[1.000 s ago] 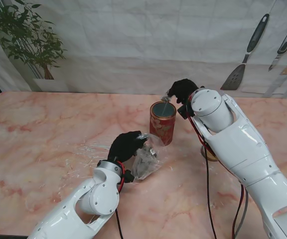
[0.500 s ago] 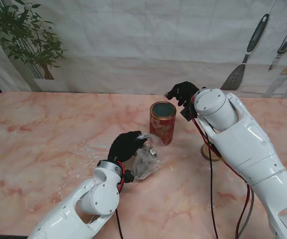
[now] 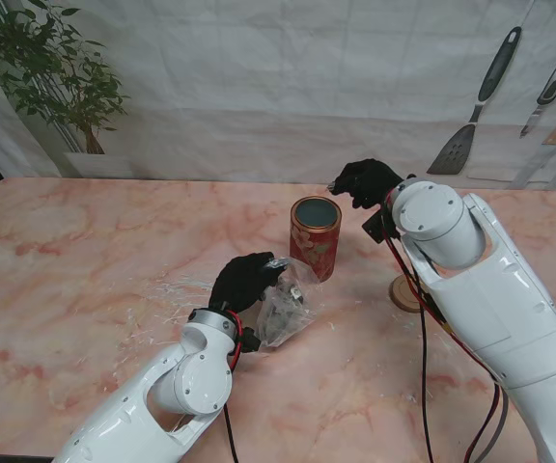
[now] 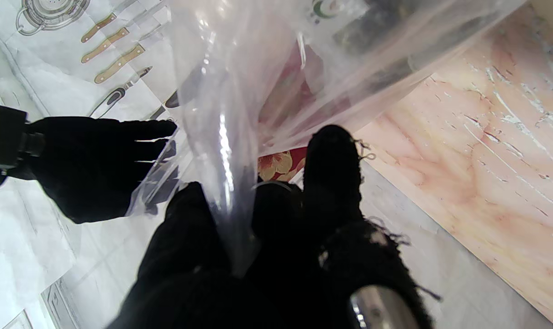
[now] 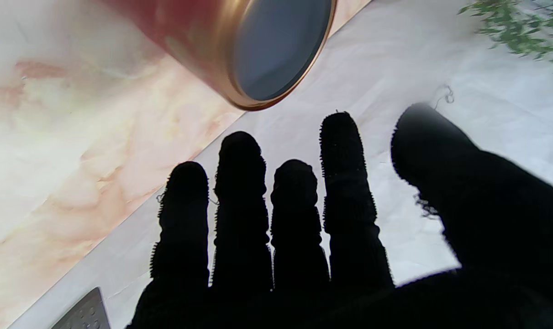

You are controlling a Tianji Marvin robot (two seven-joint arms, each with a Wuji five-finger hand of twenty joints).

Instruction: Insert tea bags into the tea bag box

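A red cylindrical tea tin (image 3: 315, 236) with a gold rim stands upright and uncovered mid-table; its dark mouth (image 5: 283, 43) shows in the right wrist view. My left hand (image 3: 246, 280) is shut on a clear plastic bag (image 3: 284, 307) of tea bags, just nearer to me than the tin. The bag's film (image 4: 239, 91) drapes over that hand's fingers (image 4: 331, 169). My right hand (image 3: 363, 180) hovers to the right of and beyond the tin, fingers (image 5: 239, 183) straight and apart, holding nothing.
A round wooden lid (image 3: 405, 292) lies on the marble table (image 3: 85, 260) to the right of the tin, partly behind my right arm. A potted plant (image 3: 56, 77) stands at the far left. The backdrop prints spatulas (image 3: 476, 101) on the right.
My right hand has drawn back from over the tin's mouth toward the right and opened. The left hand and bag have not moved.
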